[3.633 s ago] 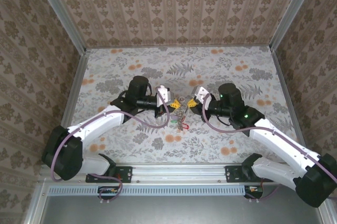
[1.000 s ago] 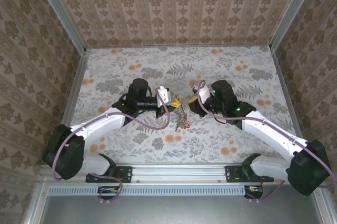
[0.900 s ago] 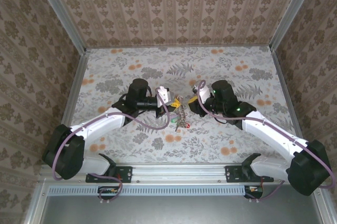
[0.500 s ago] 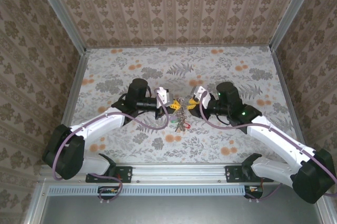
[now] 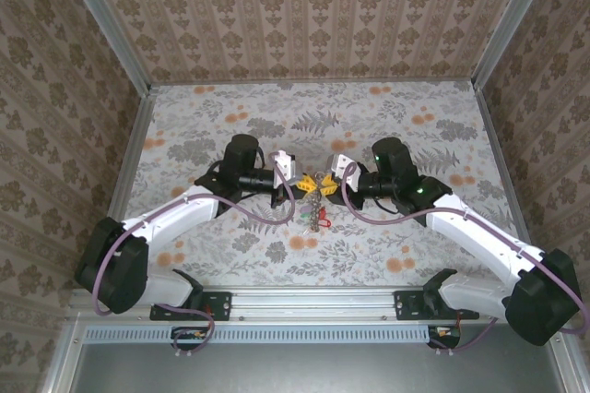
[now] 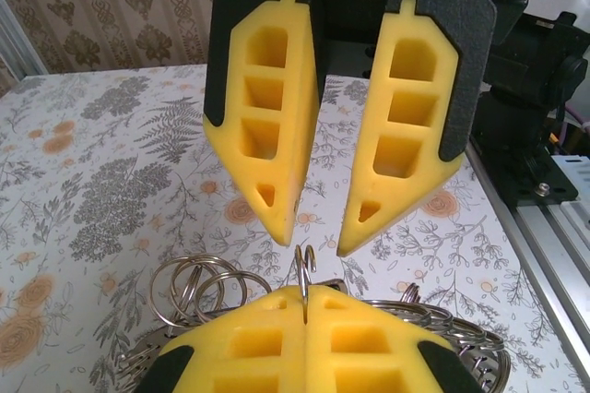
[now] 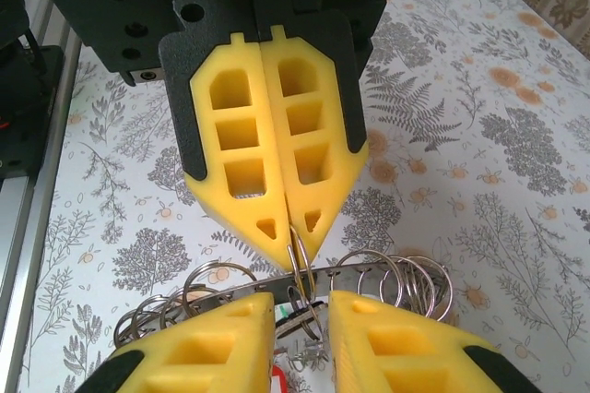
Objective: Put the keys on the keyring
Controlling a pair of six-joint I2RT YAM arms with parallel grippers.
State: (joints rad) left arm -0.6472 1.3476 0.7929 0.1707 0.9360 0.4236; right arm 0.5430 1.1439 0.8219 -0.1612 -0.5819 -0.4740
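Split ring (image 6: 304,273) pinched upright in clenched L gripper (image 6: 304,293), mid-table (image 5: 387,255); R gripper (image 7: 300,299) released, jaws apart around it; keys (image 5: 319,219) just beside.

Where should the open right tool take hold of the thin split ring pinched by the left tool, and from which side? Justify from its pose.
Grip the free arc of the split ring just past the shut left tool, coming straight on from the opposite side. The ring stands edge-on, in line with the open right tool, so it would likely close on the flat faces.
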